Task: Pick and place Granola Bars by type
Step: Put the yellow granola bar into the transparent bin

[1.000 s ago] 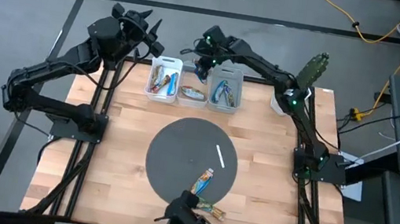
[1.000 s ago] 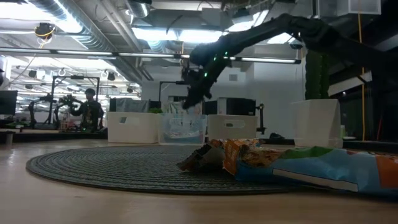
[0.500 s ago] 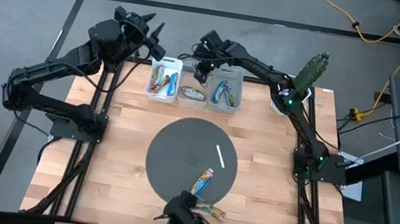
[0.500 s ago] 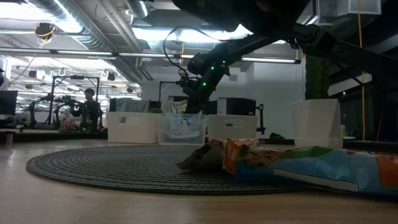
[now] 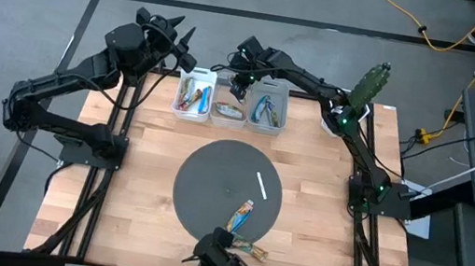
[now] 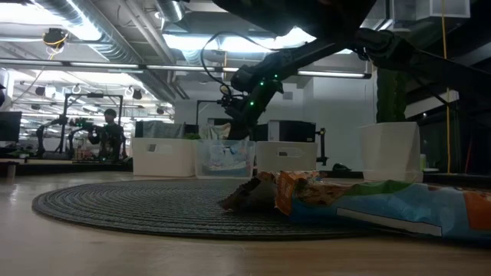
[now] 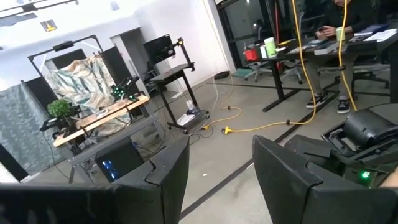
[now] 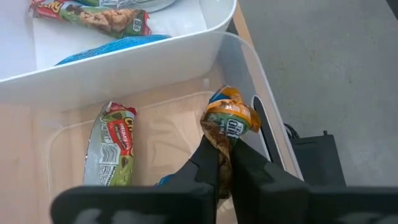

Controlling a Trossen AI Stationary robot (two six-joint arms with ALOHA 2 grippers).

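Three bins stand in a row at the table's far edge. My right gripper (image 5: 243, 83) reaches slanting down into the middle clear bin (image 5: 229, 105) and is shut on an orange-brown granola bar (image 8: 230, 117). A red-and-green bar (image 8: 114, 142) lies on that bin's floor. More bars lie in the left white bin (image 5: 194, 94) and the right bin (image 5: 266, 109). One bar lies flat on the round dark mat (image 5: 211, 186), another across its near edge. My left gripper (image 7: 217, 180) hangs open and level beyond the table's far left corner, with nothing between its fingers. My right gripper pinches the orange-brown bar by one crumpled end (image 8: 219, 144) between its two fingers (image 8: 208, 158). They come slanting down from the table's right side. The rest of the bar sticks out past the fingertips, over the clear bin's floor near its wall.
A thin white stick (image 5: 261, 184) lies on the mat's right half. A white pot with a green plant (image 5: 369, 88) stands at the far right corner. Bare wood lies left and right of the mat. A person (image 6: 110, 132) stands far off in the room.
My right gripper has sunk a little toward the middle clear bin, still shut on the orange-brown bar, then held still. The left arm has kept its place.
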